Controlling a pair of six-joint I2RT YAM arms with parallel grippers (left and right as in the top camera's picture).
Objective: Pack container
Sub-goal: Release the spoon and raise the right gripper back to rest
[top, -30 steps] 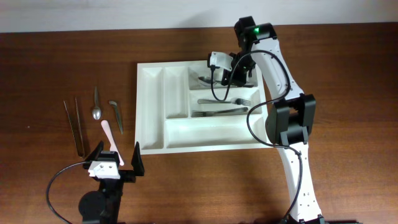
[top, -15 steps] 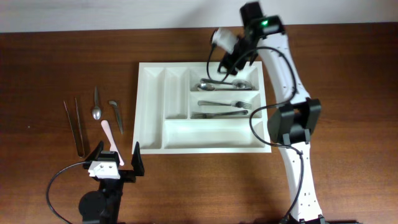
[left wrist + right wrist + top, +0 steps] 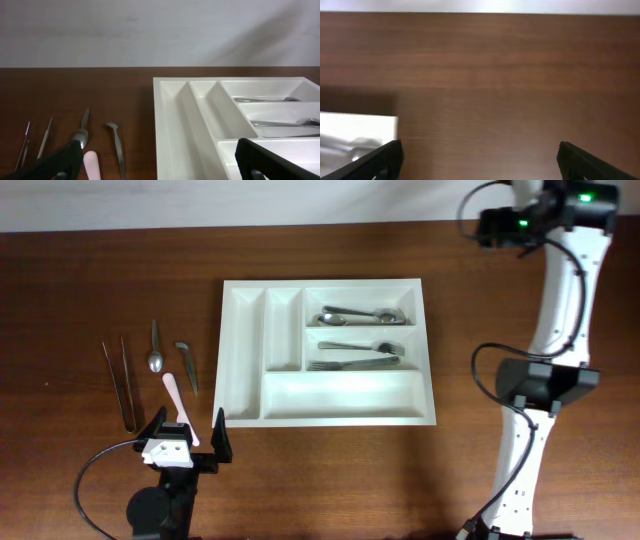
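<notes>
Right gripper (image 3: 480, 159), jaws now apart and empty, withdrawn to 1 o'clock of the cutlery tray (image 3: 228, 355) after depositing a spoon (image 3: 360, 313) (left gripper (image 3: 190, 428) likewise apart); 9 o'clock utensils (image 3: 153, 360) remain.

Wooden table (image 3: 100, 280) carries, just ahead of the left gripper (image 3: 190, 420), a pair of thin metal tongs (image 3: 129, 380) beyond its left finger, a spoon (image 3: 154, 350), a hooked tool (image 3: 188, 367), and a pink handle (image 3: 172, 390) reaching between both fingers.
</notes>
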